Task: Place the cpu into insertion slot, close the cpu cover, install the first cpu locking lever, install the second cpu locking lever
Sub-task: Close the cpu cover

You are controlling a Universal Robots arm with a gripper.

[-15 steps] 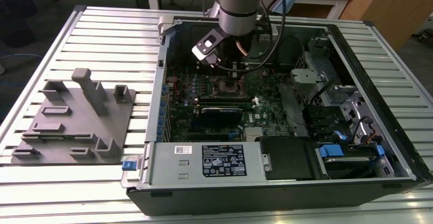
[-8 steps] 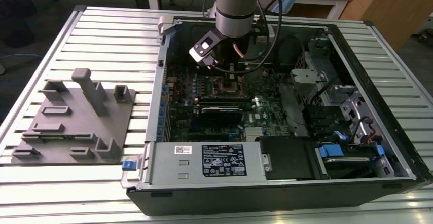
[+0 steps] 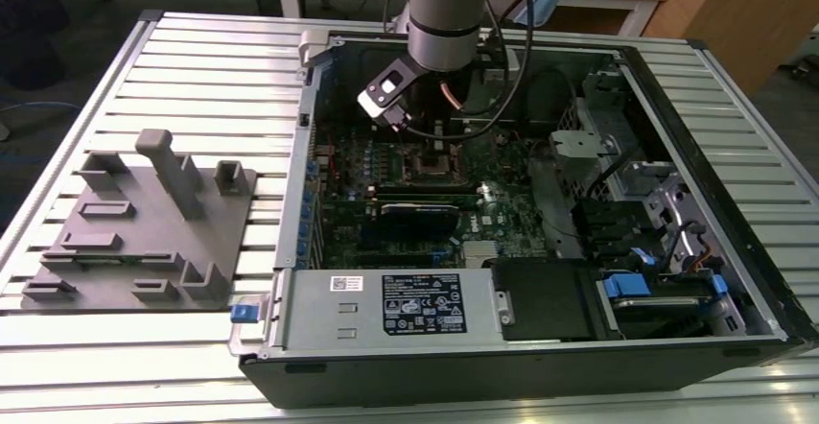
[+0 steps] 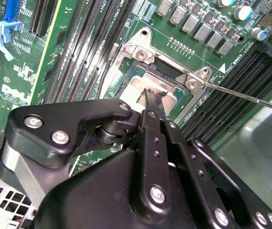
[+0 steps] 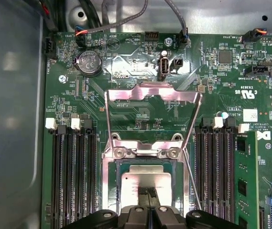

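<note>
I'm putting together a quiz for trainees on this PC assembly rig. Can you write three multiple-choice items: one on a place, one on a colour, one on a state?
1. Where is the cpu?
A in the insertion slot
B loose beside it on the board
C lifted clear of the board

2. What colour is the motherboard?
A blue
B green
C red

3. The cpu cover is:
A shut over the chip
B open, swung back
C missing

Answers:
1 A: its silver top sits inside the socket rim, at the gripper.
2 B: the board is green in both wrist views.
3 B: the frame stands off the socket and the chip is bare.
</note>
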